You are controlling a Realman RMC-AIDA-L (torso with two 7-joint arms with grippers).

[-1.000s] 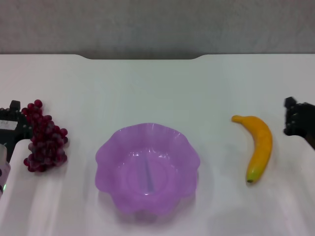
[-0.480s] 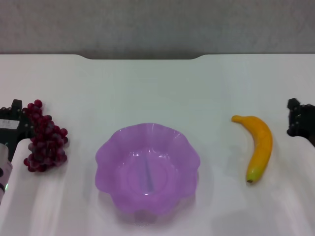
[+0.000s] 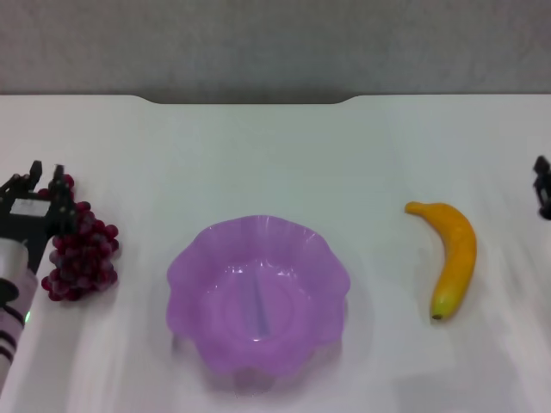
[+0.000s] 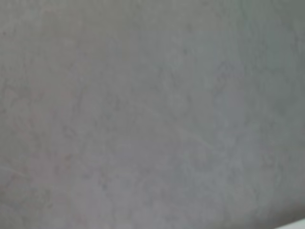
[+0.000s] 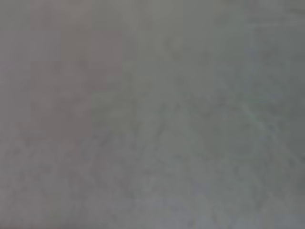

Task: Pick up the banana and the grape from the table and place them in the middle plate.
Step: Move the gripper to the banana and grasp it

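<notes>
The grape [image 3: 83, 246], a dark red-purple bunch, lies on the white table [image 3: 275, 155] at the left. My left gripper [image 3: 46, 174] is well above the table, over the bunch's upper left part, its two fingers apart and holding nothing. The banana [image 3: 454, 254], yellow-orange with a greenish tip, lies at the right. Only a small black part of my right gripper [image 3: 542, 186] shows at the right edge of the head view, beyond the banana. The middle plate [image 3: 185, 267], a translucent purple dish with a wavy rim, stands between the two fruits with nothing in it. Both wrist views show only a blank grey surface.
The table's far edge has a notch [image 3: 250, 101] with a grey wall behind it. Bare white tabletop lies between the plate and each fruit.
My left gripper has risen and shifted slightly toward the grapes, now showing two fingers. My right gripper has drawn back to the right, almost out of the head view. Fruits and plate have not moved.
</notes>
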